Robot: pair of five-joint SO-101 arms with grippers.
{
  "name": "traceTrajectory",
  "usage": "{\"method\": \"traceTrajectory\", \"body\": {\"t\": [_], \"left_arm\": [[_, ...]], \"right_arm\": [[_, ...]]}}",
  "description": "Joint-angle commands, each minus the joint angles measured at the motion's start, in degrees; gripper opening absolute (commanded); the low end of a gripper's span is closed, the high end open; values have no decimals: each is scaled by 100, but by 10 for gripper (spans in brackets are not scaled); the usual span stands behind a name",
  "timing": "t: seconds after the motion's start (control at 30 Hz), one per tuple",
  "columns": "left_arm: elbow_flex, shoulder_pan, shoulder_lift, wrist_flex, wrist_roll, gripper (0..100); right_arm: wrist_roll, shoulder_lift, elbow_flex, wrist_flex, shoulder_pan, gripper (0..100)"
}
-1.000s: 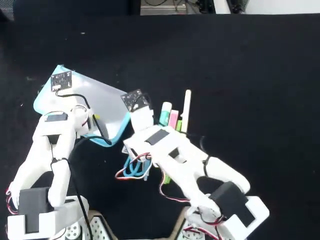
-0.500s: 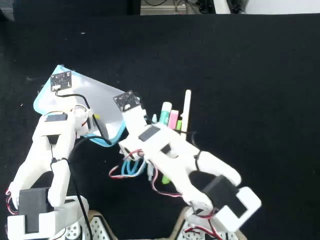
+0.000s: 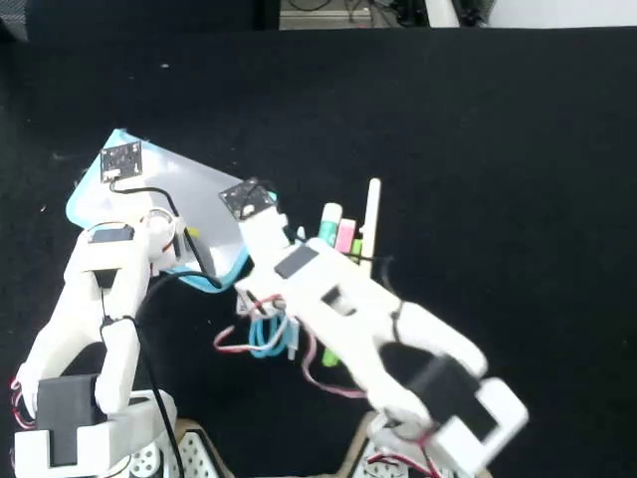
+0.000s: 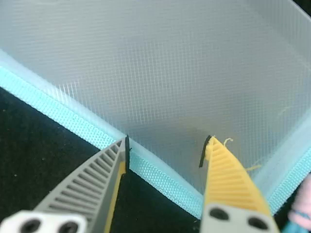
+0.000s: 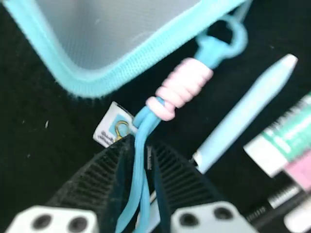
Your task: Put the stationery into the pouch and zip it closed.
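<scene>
High view: the pouch lies flat on the black bench, left of centre. Both arms lean in over its near edge.
Stationery: a green highlighter, a pink highlighter and a cream pen lie side by side on the bench, just right of the pouch and outside it. A pale blue pen lies between them and the pouch corner.
Left wrist view: the left gripper hangs over the pouch's cyan edge with its fingers apart and nothing between them. The grey finger is at the edge and the yellow one is over the translucent mesh.
Right wrist view: the right gripper is at the pouch's near right corner, pinched together on the blue cord.
Cord: it runs from the gripper through a pink bead to a blue loop at the pouch corner.
Tag: a small tag lies on the bench beside the cord, close to the gripper tips.
Zip: I cannot tell whether it is open or closed.
</scene>
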Motion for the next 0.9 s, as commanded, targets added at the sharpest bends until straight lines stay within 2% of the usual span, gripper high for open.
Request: {"method": "traceTrajectory", "body": {"t": [0.0, 0.07, 0.2, 0.27, 0.43, 0.57, 0.67, 0.87], "left_arm": [[-40, -75, -149, -62, -9, 253], [-57, -66, -132, -62, -9, 253], [-66, -40, -123, -62, -9, 253], [-66, -31, -141, -62, -9, 253], [-84, -13, -167, -62, -9, 255], [-145, -13, -167, -9, -9, 254], [-163, -13, -167, 44, -9, 253], [-532, -22, -167, 818, -9, 253]], "right_arm": [[325, -1253, 295, 62, 316, 10], [835, -1815, 479, 79, 668, 10], [2576, -2818, 734, 62, 1793, 10], [3112, -3222, 743, 44, 2338, 10], [3807, -4040, 514, 62, 3385, 10], [4475, -4479, 84, 26, 3956, 10], [4624, -4716, -541, 26, 4158, 10], [4607, -4804, -1622, 35, 4167, 10]]}}
